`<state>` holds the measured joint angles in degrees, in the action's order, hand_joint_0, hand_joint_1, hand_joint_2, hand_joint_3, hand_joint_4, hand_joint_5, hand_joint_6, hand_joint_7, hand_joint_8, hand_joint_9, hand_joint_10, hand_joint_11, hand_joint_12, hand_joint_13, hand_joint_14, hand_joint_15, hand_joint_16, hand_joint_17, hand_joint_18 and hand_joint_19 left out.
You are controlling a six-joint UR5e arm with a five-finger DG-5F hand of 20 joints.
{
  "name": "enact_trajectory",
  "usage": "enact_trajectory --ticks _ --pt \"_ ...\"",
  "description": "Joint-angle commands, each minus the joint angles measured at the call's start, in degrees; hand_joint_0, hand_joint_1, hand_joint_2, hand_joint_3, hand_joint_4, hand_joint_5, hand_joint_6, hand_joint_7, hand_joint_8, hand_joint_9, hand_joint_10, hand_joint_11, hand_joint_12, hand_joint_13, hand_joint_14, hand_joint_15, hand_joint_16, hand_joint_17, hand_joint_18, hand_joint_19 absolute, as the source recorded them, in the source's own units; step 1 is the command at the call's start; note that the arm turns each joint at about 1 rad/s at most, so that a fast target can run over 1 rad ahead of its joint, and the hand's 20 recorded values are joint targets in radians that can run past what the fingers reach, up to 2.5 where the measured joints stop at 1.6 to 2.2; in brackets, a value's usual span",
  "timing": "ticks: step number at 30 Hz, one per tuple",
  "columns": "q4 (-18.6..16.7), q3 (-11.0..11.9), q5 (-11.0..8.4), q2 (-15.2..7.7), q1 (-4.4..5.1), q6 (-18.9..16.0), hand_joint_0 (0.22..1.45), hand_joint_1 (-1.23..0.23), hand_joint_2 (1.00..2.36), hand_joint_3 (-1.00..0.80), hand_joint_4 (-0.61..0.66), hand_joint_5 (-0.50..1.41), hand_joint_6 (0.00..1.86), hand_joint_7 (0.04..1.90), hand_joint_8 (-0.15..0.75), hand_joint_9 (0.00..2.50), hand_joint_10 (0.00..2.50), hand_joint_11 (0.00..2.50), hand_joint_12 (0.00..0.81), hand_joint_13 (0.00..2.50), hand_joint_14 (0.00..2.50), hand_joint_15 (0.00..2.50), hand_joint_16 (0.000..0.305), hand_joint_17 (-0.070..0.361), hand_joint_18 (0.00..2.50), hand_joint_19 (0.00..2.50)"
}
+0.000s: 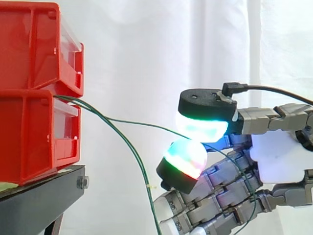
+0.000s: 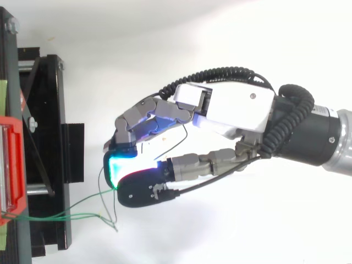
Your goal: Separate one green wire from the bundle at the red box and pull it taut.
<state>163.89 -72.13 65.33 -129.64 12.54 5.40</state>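
Two red bins point(image 1: 29, 132) are stacked on a black stand at the left. A bundle of thin green wires comes out between them. One green wire point(image 1: 142, 124) runs almost level to the right, in a slight curve, to my hand point(image 1: 279, 156). There it passes between the cyan-glowing thumb pad point(image 1: 203, 128) and a multicoloured fingertip point(image 1: 183, 159), which are pressed together on it. Its free end trails back across the palm. The other green wires point(image 1: 139, 166) droop from the bin to the frame's bottom edge. From above, the held wire point(image 2: 66, 206) reaches from the red bin point(image 2: 11, 165) to my hand point(image 2: 231, 107).
The black stand point(image 1: 39, 196) carries the bins and its frame point(image 2: 44, 137) juts toward the hand. A white curtain hangs behind everything. Open space lies between the bins and the hand, crossed only by the wires.
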Motion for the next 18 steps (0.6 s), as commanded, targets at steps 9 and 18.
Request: enact_trajectory --ticks 9,18 --pt "0.0 0.0 -0.11 0.0 0.38 0.1 0.63 -0.79 1.01 -0.02 -0.13 -0.15 0.90 1.22 0.266 0.67 0.00 0.16 0.334 0.58 0.00 0.15 0.050 0.114 0.65 0.24" --pt "0.0 0.0 -0.11 0.0 0.38 0.1 0.63 -0.79 1.01 -0.02 -0.14 -0.15 0.90 1.22 0.271 0.70 0.00 0.19 0.336 0.61 0.00 0.16 0.050 0.112 0.67 0.25"
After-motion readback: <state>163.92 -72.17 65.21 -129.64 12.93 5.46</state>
